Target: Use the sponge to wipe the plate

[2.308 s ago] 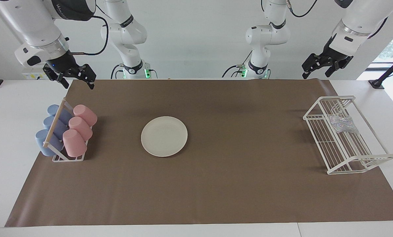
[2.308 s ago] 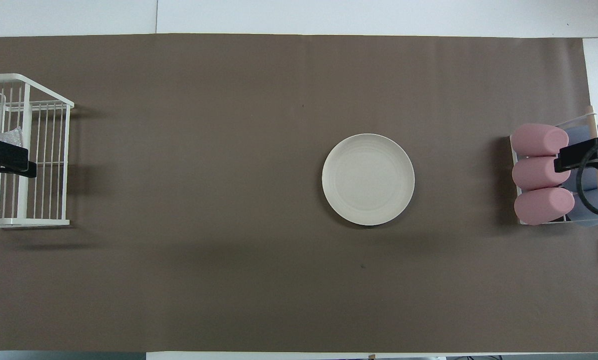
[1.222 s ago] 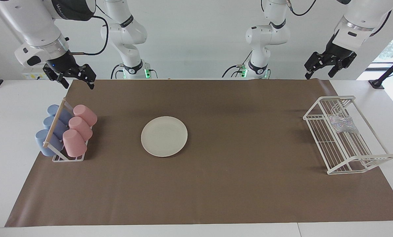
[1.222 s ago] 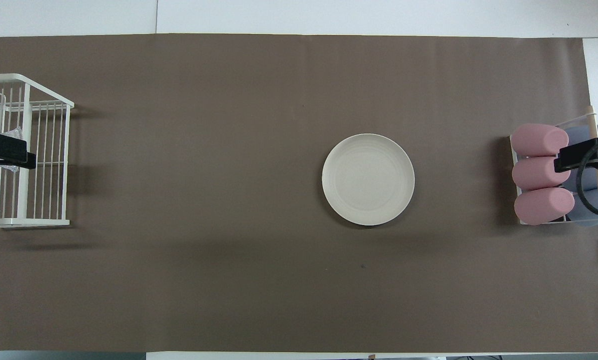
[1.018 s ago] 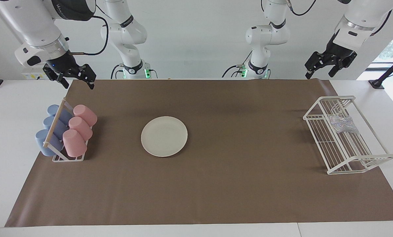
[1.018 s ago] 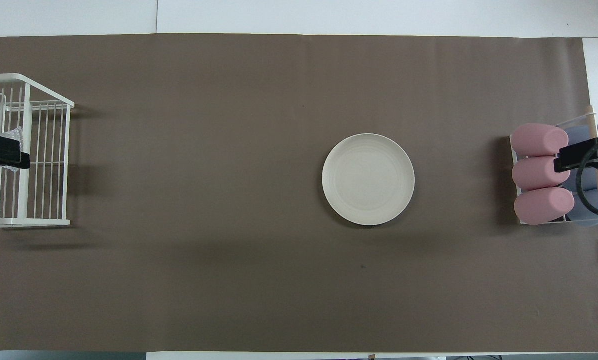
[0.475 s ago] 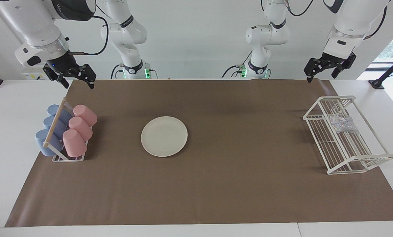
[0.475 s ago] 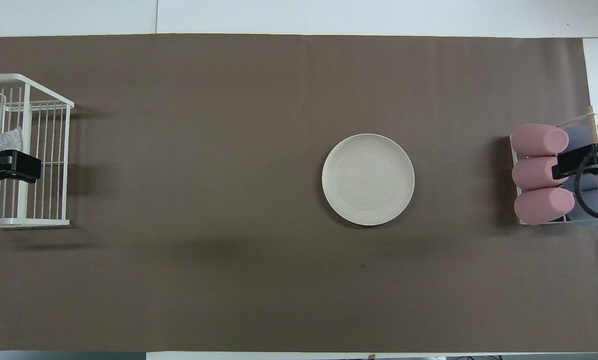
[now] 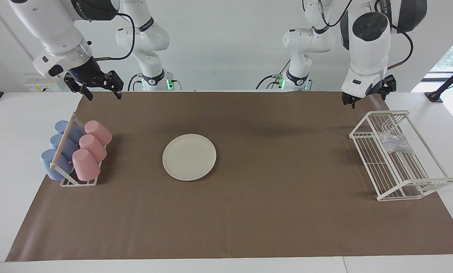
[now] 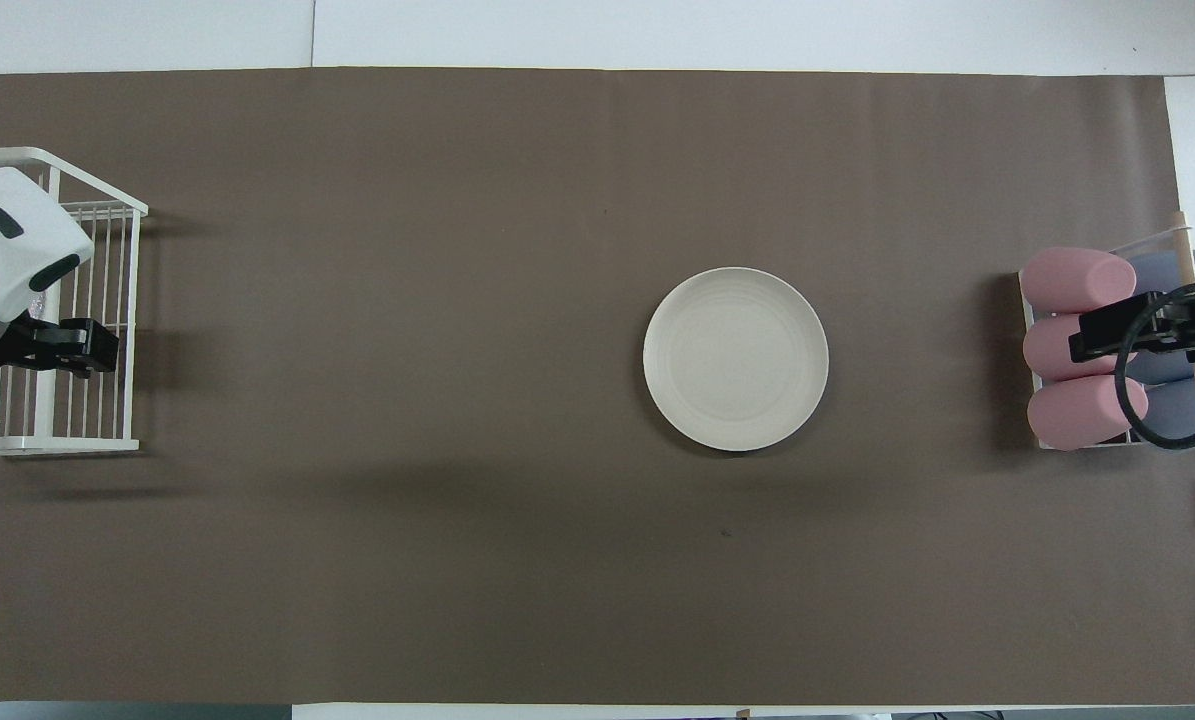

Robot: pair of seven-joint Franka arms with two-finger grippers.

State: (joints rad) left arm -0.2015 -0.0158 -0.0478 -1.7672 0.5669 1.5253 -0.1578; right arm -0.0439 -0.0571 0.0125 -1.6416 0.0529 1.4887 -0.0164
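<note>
Facing view: the plate (image 9: 189, 157) lies flat on the brown mat (image 9: 249, 220), about mid-worktop, toward the right arm's end. The sponge (image 9: 395, 143) sits in the white wire rack (image 9: 400, 178) at the left arm's end. The left hand (image 9: 367, 95) hangs in the air over the rack, released, holding nothing. The right hand (image 9: 97, 88) hangs over the mat corner near the cup rack (image 9: 74, 153), fingers apart, empty; that arm waits. Judged step: reach for sponge, not yet gripped. Next move calls for going down into the rack w/o snagging wires, then closing on the soft pad.

Overhead view: the left hand (image 10: 62, 345) covers the rack (image 10: 87, 440); the sponge is almost wholly hidden under the wrist. Height is unreadable here; the facing view shows the gap. The plate (image 10: 736, 358) shows bare & round.
</note>
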